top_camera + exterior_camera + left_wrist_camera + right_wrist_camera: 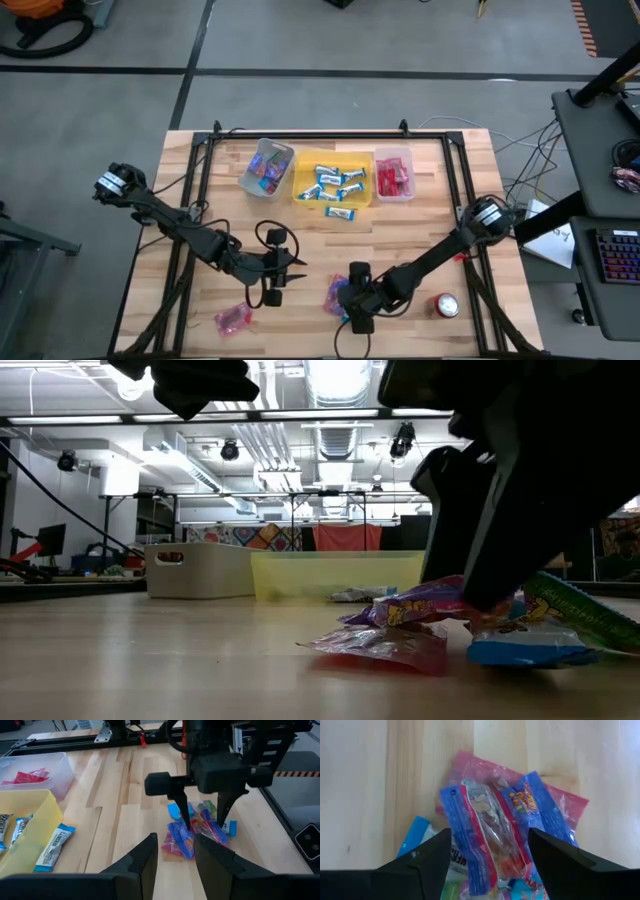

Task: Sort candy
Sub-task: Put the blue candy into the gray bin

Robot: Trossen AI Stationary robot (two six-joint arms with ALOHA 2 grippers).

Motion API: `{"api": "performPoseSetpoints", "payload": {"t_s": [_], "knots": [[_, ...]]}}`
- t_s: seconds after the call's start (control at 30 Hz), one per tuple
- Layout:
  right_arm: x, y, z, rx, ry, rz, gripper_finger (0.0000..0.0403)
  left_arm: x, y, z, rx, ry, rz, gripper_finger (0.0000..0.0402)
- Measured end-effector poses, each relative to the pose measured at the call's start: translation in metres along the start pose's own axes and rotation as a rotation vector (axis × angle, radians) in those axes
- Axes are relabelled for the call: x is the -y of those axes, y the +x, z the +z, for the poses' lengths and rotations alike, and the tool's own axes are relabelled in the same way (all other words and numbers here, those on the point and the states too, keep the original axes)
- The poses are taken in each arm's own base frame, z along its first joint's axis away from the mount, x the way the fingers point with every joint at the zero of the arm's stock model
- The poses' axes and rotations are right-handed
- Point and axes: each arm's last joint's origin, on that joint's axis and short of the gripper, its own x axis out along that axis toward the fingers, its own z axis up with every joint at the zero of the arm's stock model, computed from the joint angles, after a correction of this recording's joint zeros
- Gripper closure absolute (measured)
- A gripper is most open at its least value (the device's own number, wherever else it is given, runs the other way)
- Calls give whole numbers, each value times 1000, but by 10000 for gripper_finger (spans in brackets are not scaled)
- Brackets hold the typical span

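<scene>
Near the front edge of the worktop [200, 180], the right claw [489, 851] hangs over a small heap of candy [335, 294], its fingers spread wide to either side of a blue-purple piece [485, 837] that lies on top of a pink one [565, 802]. The wrappers overlap (blue-and-white ones poke out underneath too), so a close here could pinch two or three together and drop mixed colours into one bin. The film is slick and may also slide out as the fingers meet. The left claw [172, 857] waits just beside the heap, slightly parted and holding nothing; it could be bumped on the lift. One stray pink piece [232, 320] lies apart, and the three bins [300, 190] sit well back
</scene>
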Motion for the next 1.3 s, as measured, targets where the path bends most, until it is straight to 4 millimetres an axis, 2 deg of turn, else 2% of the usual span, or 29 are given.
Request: {"api": "performPoseSetpoints", "payload": {"t_s": [0.23,0.63,0.83,1.1,1.3], "knots": [[6,8,0,-14,10,-16,207,0,0,0,2,-1,0,290],[14,8,5,-12,28,-21,379,0,0,0,2,0,-1,290],[14,-14,13,38,26,7,386,3,5,-1,11,28,-13,290],[19,-41,36,192,88,91,389,19,28,-5,103,136,-162,287],[25,-46,48,249,223,176,390,24,36,-14,92,180,-182,243]]}}
